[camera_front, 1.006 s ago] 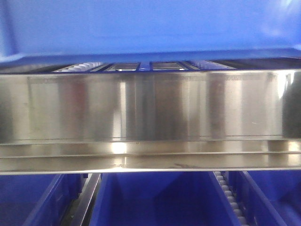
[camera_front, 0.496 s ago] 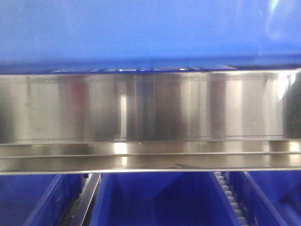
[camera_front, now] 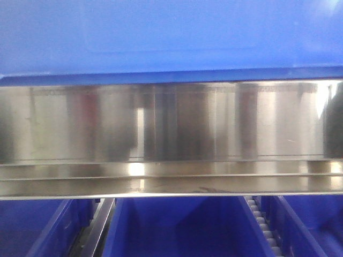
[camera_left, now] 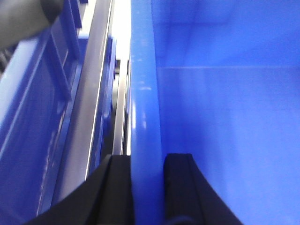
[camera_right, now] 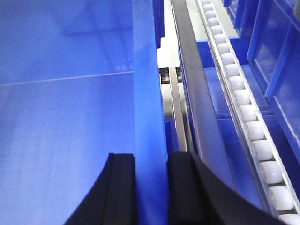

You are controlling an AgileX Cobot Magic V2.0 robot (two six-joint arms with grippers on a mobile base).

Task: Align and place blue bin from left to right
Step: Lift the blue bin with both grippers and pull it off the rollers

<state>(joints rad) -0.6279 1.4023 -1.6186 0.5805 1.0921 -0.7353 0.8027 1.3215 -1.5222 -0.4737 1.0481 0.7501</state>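
1. The blue bin fills the top of the front view, its lower edge meeting the steel shelf front. Its side walls run straight ahead of both pairs of fingers.
2. The left gripper pinches the left rim, outer finger outside the wall and its mate inside. The right gripper clamps the right rim likewise.
3. Just outside the right gripper's outer finger lie a steel rail and then a roller track. Outside the left one is a neighbouring bin.
4. Advance both arms evenly, walls parallel to the rails; any skew would probably jam a corner.
5. Let go only once the base sits flat, which cannot be told from here.
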